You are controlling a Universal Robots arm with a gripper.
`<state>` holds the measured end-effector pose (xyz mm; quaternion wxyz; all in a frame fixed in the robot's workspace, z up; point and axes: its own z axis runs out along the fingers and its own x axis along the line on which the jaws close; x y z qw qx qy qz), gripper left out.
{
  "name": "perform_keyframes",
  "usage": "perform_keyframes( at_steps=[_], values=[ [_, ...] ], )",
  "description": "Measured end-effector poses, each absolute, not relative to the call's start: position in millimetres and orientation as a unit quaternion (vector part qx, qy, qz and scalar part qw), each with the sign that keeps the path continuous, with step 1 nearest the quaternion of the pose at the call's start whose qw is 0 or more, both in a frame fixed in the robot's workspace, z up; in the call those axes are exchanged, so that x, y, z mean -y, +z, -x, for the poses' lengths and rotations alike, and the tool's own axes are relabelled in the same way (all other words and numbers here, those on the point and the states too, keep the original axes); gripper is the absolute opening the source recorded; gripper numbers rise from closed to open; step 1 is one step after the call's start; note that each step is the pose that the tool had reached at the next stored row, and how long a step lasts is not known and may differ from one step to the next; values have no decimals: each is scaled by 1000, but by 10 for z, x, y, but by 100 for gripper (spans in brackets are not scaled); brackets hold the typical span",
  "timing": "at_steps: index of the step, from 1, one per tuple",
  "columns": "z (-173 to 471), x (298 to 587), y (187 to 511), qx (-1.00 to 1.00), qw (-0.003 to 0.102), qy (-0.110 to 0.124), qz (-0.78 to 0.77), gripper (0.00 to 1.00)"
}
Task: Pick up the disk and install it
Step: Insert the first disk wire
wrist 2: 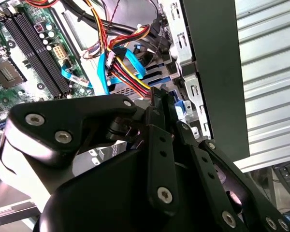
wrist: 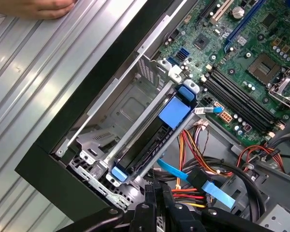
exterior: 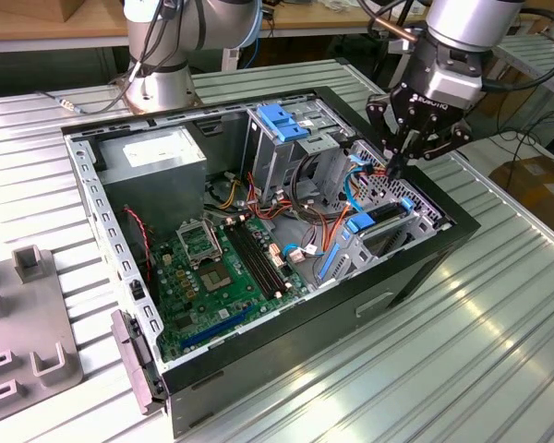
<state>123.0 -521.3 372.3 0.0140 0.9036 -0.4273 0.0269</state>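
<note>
We see a silver tabletop [exterior: 499, 305] made of long metal ribs. At the back of the room is a wood bench [exterior: 37, 23], & a brown box [exterior: 540, 180] sits at the exterior view's right.

On the tabletop: 1 open black PC case [exterior: 286, 341] & 1 grey stand [exterior: 28, 314] at the exterior view's left.

Inside the case: 1 green board [exterior: 217, 277], 1 big grey power box [exterior: 152, 152] & 1 disk [wrist: 146, 149]. The disk stands on edge in the metal bay by the case wall, w/ blue plastic bits on it.

1 robot arm [exterior: 462, 37] hangs over that bay. Its 2 fingers [wrist 2: 160, 145] are narrow, pressed close, holding the red & yellow wires [wrist 2: 130, 79].

1 hand [wrist: 36, 7] rests on the tabletop.
</note>
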Motion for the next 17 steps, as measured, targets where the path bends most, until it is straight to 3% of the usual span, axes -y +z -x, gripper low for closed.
perform_keyframes(
  at_steps=[17],
  values=[
    [-1404,5206,3712,495,16,26,-869,17]
  ],
)
